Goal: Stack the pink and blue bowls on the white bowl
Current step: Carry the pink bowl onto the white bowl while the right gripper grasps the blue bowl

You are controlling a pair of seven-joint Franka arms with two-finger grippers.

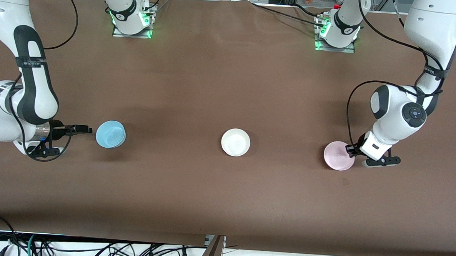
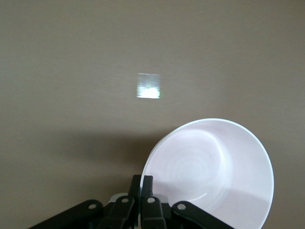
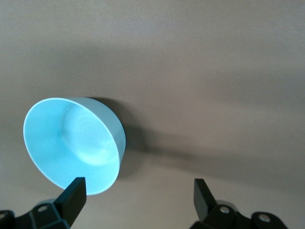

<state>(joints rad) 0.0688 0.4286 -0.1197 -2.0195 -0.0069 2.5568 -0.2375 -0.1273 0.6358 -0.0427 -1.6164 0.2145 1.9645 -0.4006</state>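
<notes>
The pale pink bowl (image 1: 339, 156) is at the left arm's end of the table. My left gripper (image 1: 352, 150) is shut on the rim of this bowl on the side toward the left arm's end. In the left wrist view the pink bowl (image 2: 209, 167) has its thin rim pinched between the fingers of the left gripper (image 2: 147, 183). The white bowl (image 1: 235, 142) stands alone mid-table. The sky blue bowl (image 1: 110, 134) sits toward the right arm's end. My right gripper (image 1: 77, 140) is open just beside it, apart from it. The right wrist view shows the blue bowl (image 3: 71, 143) ahead of one finger of the right gripper (image 3: 138, 191).
The three bowls lie in one row across the brown table (image 1: 230, 85). Both arm bases stand along the table's edge farthest from the front camera. Cables hang below the table's near edge (image 1: 223, 245).
</notes>
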